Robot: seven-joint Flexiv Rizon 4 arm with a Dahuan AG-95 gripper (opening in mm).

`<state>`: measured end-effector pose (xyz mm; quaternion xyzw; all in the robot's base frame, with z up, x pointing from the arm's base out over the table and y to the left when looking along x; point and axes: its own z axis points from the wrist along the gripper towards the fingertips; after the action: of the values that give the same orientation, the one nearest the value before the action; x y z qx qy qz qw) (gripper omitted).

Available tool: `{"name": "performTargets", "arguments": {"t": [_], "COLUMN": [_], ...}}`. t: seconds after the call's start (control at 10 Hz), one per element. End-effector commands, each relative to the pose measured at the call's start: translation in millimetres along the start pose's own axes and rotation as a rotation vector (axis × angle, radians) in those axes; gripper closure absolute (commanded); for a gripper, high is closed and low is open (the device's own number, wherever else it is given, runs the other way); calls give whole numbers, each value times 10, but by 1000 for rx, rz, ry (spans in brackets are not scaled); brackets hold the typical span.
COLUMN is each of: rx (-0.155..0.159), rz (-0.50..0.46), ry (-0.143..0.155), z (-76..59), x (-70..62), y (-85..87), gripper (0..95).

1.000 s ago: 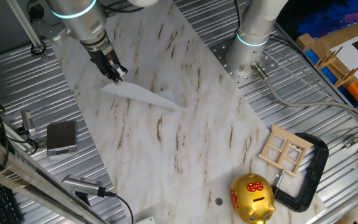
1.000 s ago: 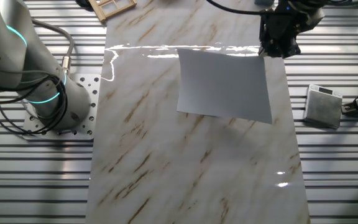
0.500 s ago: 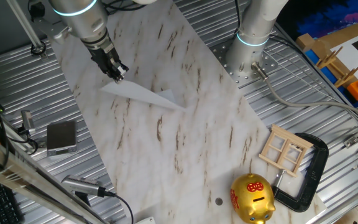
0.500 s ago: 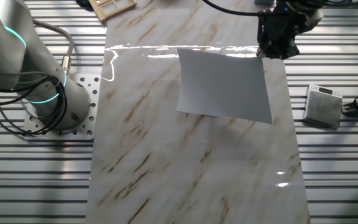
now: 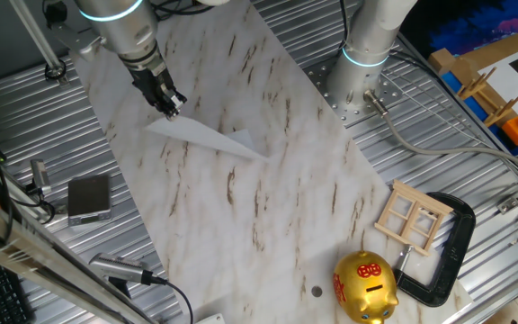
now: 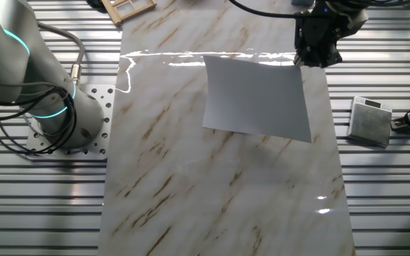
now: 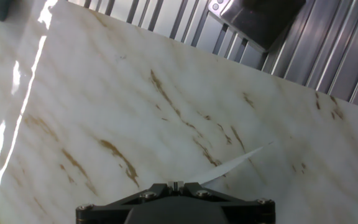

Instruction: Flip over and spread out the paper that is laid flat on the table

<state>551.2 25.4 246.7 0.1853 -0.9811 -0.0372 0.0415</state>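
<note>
at upper right of the other fixed view, the gripper (image 6: 299, 62) pinches the paper (image 6: 256, 97) by one corner, clear of the table (image 6: 191, 178).

hand (image 5: 171, 109) no higher, paper (image 6: 257, 97) corner still held in it

From the other fixed view you have the paper (image 6: 258, 97) over the table (image 6: 191, 192) toward 1 o'clock, the gripper (image 6: 306, 60) at its 1 o'clock corner, the box (image 6: 370, 121) off-slab at 3 o'clock.
</note>
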Motion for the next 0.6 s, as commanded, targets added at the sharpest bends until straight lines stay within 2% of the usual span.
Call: {"name": "performTargets", "arguments": {"t": [0.1, 0.4, 0.6], "rx": [2, 3, 3], "rz": [16, 46, 64], "ry": [12, 4, 10], "z": [-5, -5, -5], "x": [-20, -20, -20], "y": [-1, -1, -1], "gripper": [950, 950, 950]}}
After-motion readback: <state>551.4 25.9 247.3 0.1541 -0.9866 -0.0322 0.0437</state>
